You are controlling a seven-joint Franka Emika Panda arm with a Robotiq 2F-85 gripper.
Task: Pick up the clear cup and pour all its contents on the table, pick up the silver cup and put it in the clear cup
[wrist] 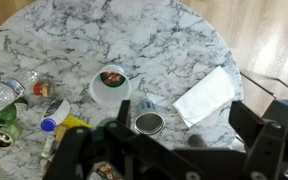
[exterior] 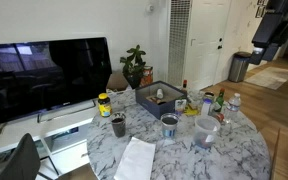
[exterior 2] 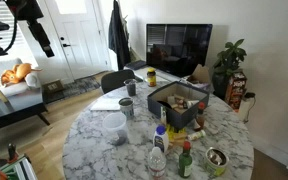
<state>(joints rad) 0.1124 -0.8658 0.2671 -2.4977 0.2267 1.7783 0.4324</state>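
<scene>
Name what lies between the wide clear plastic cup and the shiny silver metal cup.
Only bare white marble tabletop separates the clear cup from the silver cup; the wrist view shows it.

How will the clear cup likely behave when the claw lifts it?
Probably light: the clear cup looks like transparent plastic, so it may flex when squeezed. It is wide, short and upright, so unlikely to tip. Its small coloured contents would likely shift.
</scene>
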